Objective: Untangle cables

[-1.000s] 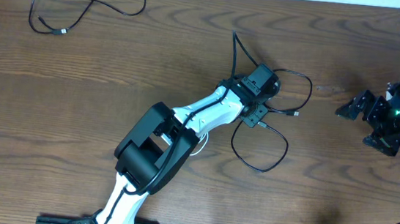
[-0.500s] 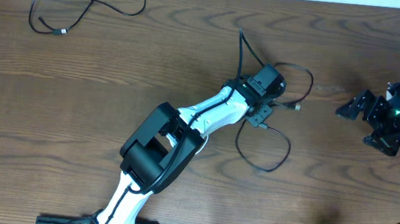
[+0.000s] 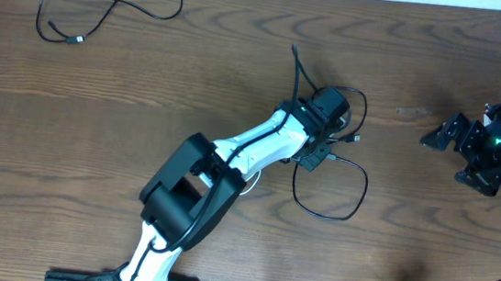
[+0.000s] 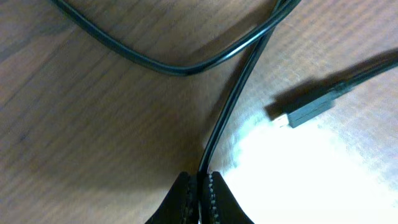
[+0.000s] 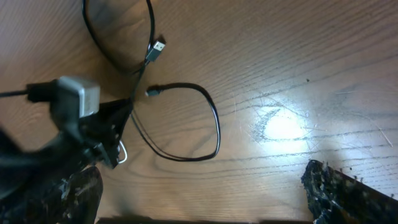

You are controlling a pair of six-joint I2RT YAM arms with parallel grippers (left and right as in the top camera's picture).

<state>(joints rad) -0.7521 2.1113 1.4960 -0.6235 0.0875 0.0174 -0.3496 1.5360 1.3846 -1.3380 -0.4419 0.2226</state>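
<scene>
Overhead: left gripper (image 3: 334, 112) sits mid-table on a loopy black cable (image 3: 363, 188). Second black cable (image 3: 106, 11) lies well apart in the far left corner. Right gripper (image 3: 437, 136) hangs over the right side, touching nothing.

Left wrist: jaws clenched tight on the black cable (image 4: 227, 106), with a USB plug (image 4: 305, 111) just right of it.

Right wrist: fingers (image 5: 74, 193) spread wide with nothing between them, and the cable loop (image 5: 217, 127) lies on the table (image 5: 280, 62).

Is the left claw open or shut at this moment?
Shut on the black cable: the left wrist view shows the left claw pinching it, no gap visible.
</scene>
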